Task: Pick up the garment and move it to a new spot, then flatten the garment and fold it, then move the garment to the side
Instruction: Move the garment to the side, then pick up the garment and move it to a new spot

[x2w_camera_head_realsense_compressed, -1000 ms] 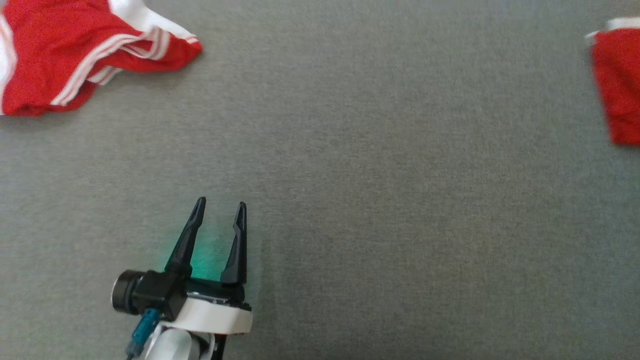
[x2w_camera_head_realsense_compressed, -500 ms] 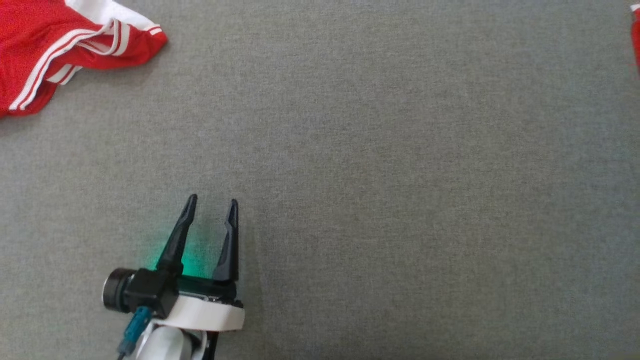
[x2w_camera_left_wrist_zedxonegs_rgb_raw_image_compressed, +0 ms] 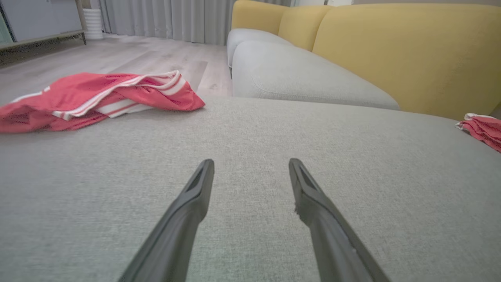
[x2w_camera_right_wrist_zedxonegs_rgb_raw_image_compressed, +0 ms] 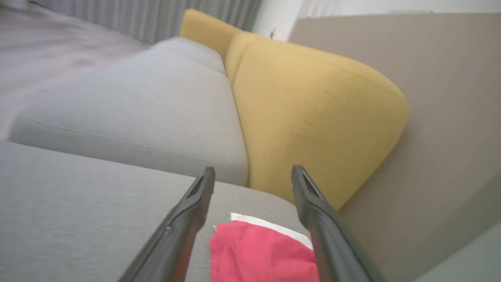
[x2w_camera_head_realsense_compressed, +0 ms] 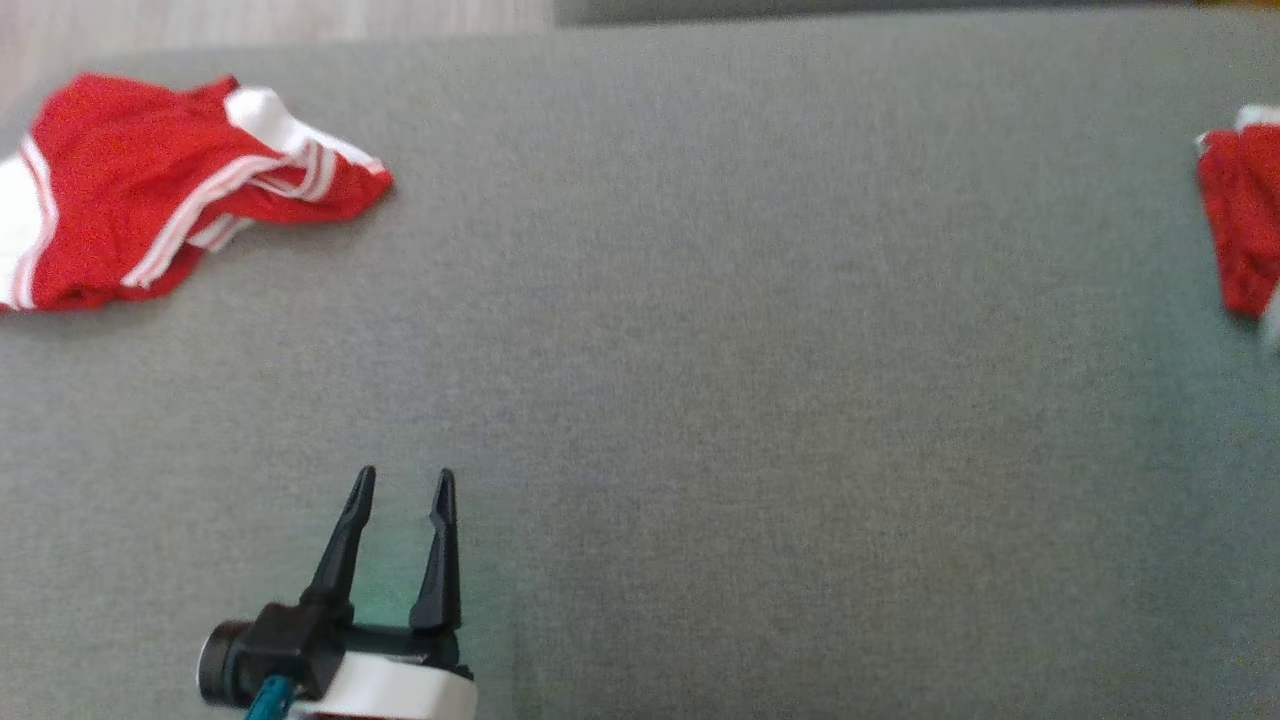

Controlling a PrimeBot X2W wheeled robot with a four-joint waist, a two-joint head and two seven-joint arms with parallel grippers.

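At the frame's upper left lies a crumpled red garment; a folded garment sits at the right edge. The left gripper and right gripper are both spread and empty.

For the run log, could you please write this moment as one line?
left pincer: open over cushion | right pincer: open above red garment | striped garment: crumpled, far left

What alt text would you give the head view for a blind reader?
A crumpled red garment with white stripes lies at the upper left of a grey fabric surface. A second red cloth sits at the right edge; the open, empty left gripper points up from lower left.
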